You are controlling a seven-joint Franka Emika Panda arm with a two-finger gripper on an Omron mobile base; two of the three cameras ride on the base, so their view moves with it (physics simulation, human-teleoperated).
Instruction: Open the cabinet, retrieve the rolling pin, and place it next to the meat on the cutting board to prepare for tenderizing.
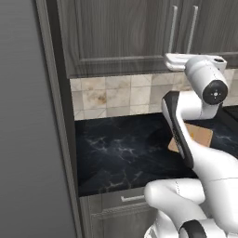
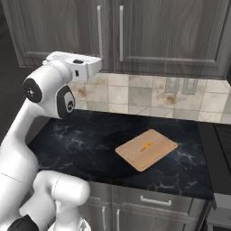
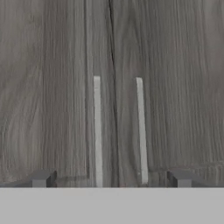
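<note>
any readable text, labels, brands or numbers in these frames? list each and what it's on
None readable in any view.
The cabinet doors and their silver handles are plain.
The cutting board carries a small orange item, no print.
The tiled backsplash has two grey wall plates, unmarked.
The open hand shows no lettering.

Below the closed dark grey wood-grain wall cabinet [image 2: 135, 31], a flat tan wooden cutting board [image 2: 155, 153] lies on the black marbled countertop [image 2: 90, 140], bearing a small orange piece [image 2: 146, 146].
</note>
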